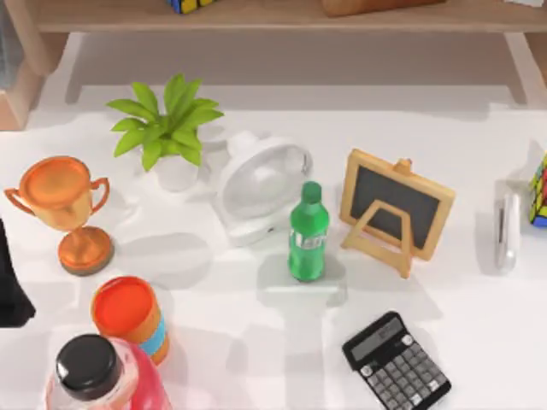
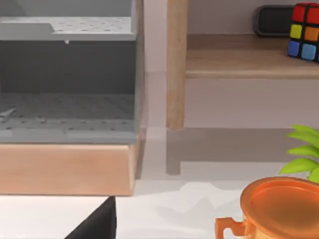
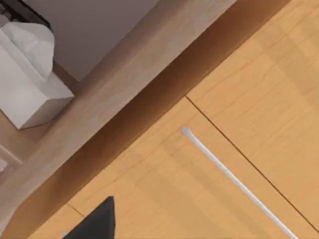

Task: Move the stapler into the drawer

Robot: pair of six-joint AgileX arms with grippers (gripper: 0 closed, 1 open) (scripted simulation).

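The small, elongated pale-grey stapler [image 1: 508, 231] lay near the table's right edge, its long axis running front to back, just beside a coloured puzzle cube [image 1: 539, 190]. That made it a right-arm reach, I judged. Whether either gripper's fingers were spread or closed, I could not tell; the right wrist view faced a wooden drawer front [image 3: 164, 189] with a slim silver handle [image 3: 229, 179].

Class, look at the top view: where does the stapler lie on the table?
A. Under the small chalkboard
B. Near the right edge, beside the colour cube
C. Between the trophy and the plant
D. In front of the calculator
B: the stapler lies flat near the table's right edge, just left of the colour cube, well apart from the chalkboard and the calculator.
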